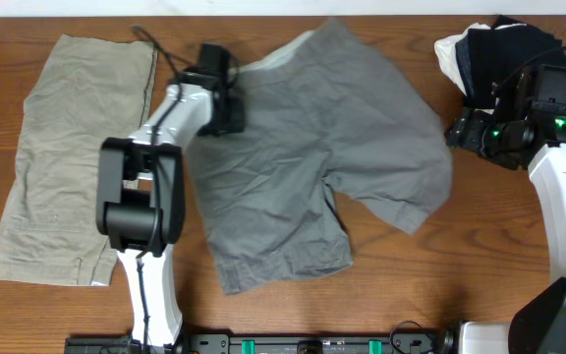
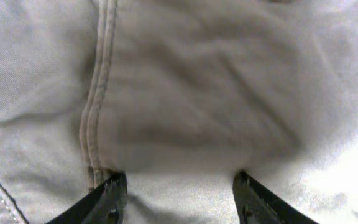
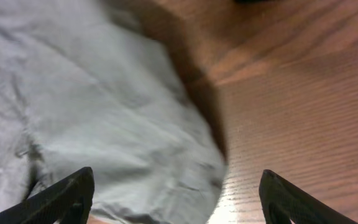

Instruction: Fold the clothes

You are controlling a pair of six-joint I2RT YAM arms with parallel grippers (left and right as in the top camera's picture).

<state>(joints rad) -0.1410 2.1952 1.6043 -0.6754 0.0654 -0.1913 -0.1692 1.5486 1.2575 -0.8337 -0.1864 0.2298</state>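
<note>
The grey shorts lie spread and wrinkled on the wooden table, with the waistband toward the upper left and the legs toward the front and right. My left gripper is down on their upper left part. In the left wrist view its jaws are open, and the grey cloth with a stitched seam fills the frame. My right gripper hovers at the right edge of the shorts. Its jaws are wide open over the cloth's edge and bare wood, holding nothing.
A pale khaki garment lies flat at the left. A pile of dark and white clothes sits at the back right, just behind my right wrist. Bare wood shows to the right of the shorts.
</note>
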